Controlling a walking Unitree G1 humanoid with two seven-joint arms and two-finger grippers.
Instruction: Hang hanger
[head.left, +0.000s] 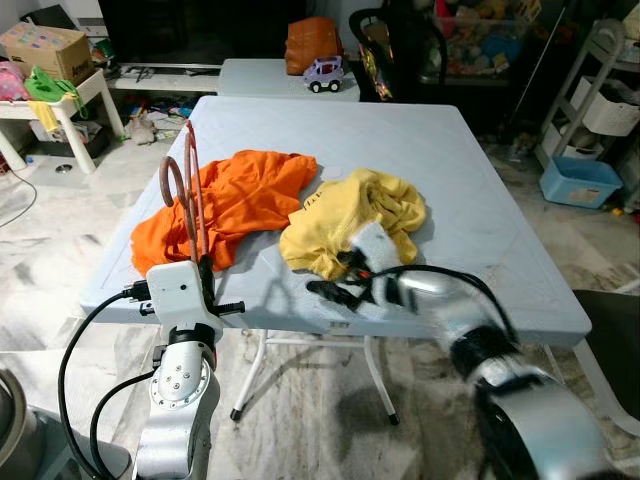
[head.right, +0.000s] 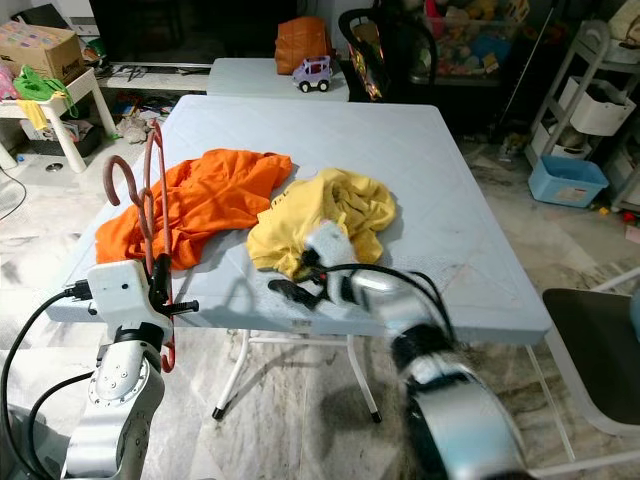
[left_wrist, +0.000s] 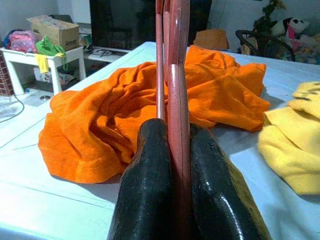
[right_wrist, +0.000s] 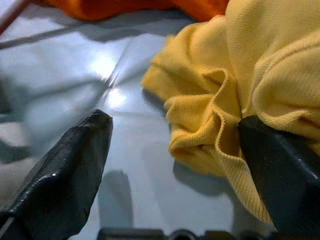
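Our left gripper (left_wrist: 172, 170) clenches the red-brown plastic hanger (head.left: 186, 190), held upright at the table's near edge — its long axis toward 12 o'clock. Our right gripper (right_wrist: 175, 150), fingers spread, reaches the crumpled yellow knit shirt (head.left: 355, 215), the nearer arm; orange shirt (head.left: 235, 200) lies at 10.

Glossy hanger (left_wrist: 172, 75); knit yellow shirt (right_wrist: 260, 65)

Left gripper (head.right: 158, 275): clamped on the red hanger (head.right: 148, 190), upright.
Right gripper (head.right: 300, 282): blurred, at the yellow shirt's (head.right: 335, 215) near edge.
Table (head.right: 420, 170): orange shirt (head.right: 200, 200) beside yellow.
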